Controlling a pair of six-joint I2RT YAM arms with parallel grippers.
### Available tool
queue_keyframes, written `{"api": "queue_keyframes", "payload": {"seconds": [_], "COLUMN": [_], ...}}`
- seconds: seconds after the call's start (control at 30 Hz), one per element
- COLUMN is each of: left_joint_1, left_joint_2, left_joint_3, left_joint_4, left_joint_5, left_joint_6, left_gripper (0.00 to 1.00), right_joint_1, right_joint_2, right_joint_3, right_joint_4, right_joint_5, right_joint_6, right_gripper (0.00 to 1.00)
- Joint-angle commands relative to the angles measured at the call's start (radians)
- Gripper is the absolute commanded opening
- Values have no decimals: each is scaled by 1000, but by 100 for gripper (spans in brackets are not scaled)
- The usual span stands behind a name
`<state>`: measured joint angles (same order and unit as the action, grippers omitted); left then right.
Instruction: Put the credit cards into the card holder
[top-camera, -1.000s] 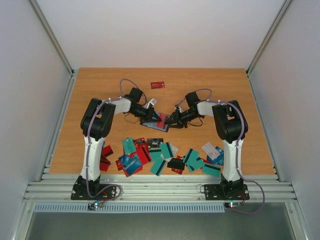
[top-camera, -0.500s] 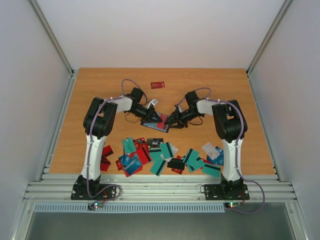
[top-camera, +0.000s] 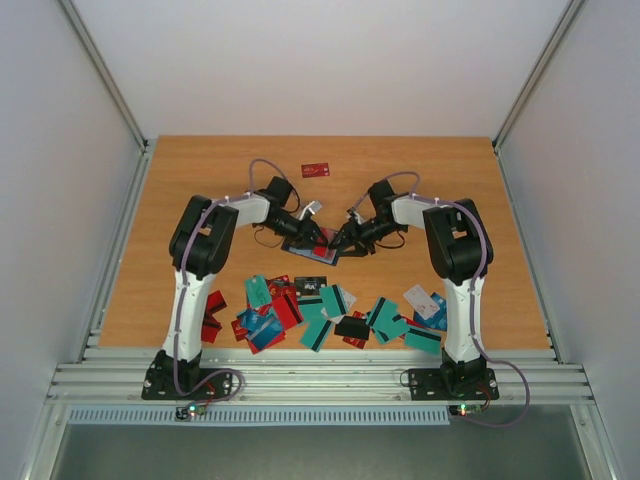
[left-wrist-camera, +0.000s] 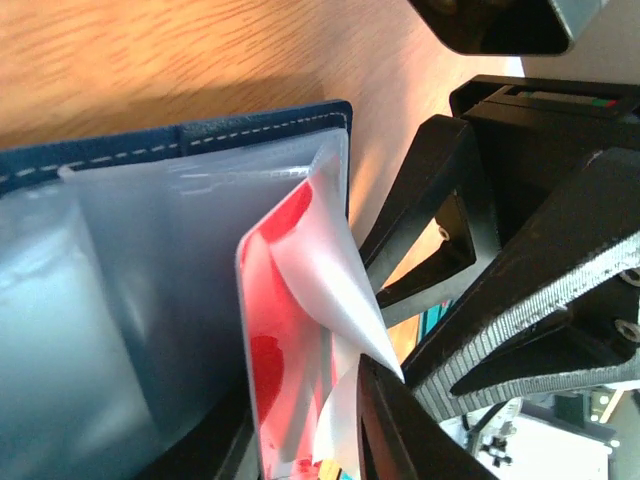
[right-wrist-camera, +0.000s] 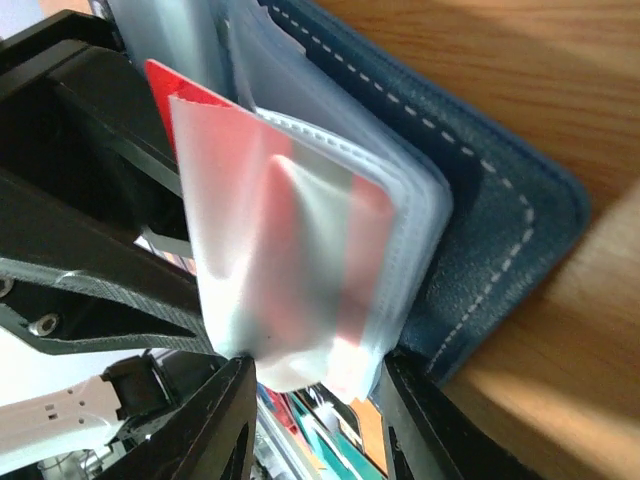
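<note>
Closely, left pincer (left-wrist-camera: 310, 445) and right pincer (right-wrist-camera: 315, 400) flank the sleeved credit card (left-wrist-camera: 275, 340), grip unclear

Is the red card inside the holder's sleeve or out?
Partly in: clear sleeve covers most of the red card; one corner sticks out.

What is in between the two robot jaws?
The open card holder, with a red card partly inside its clear sleeve. The top view shows it lying between them, and both wrist views show it close up.
</note>
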<state>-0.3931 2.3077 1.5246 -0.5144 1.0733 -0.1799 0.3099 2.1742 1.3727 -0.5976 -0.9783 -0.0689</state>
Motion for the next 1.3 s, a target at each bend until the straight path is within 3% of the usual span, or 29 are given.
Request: {"api": "queue_keyframes", "payload": {"seconds": [0.0, 0.3, 0.77, 1.03, 1.1, 1.27], "left_joint_1": [-13, -13, -13, -46, -62, -107], "left_joint_2": [-18, -37, -92, -92, -83, -69], "left_joint_3": [-4, 55, 91, 118, 135, 173], "left_joint_4": [-67, -214, -301, -352, -375, -419], "left_joint_5": [-119, -204, -342, -443, -481, -565], "left_joint_6": [0, 48, 50, 49, 49, 36], "left_gripper": [27, 35, 65, 72, 79, 80], "right_joint_1": [17, 14, -15, -15, -15, -15], "right_joint_2": [-2, -82, -211, -227, -230, -245], "right_joint_3": [-25, -27, -116, -125, -130, -150], "right_joint_4": [-74, -125, -111, -78, -62, -31], "right_joint_5": [126, 162, 175, 166, 162, 164], "right_joint_6": [-22, -36, -13, 30, 46, 67], "right_gripper": [37, 39, 40, 40, 40, 40]}}
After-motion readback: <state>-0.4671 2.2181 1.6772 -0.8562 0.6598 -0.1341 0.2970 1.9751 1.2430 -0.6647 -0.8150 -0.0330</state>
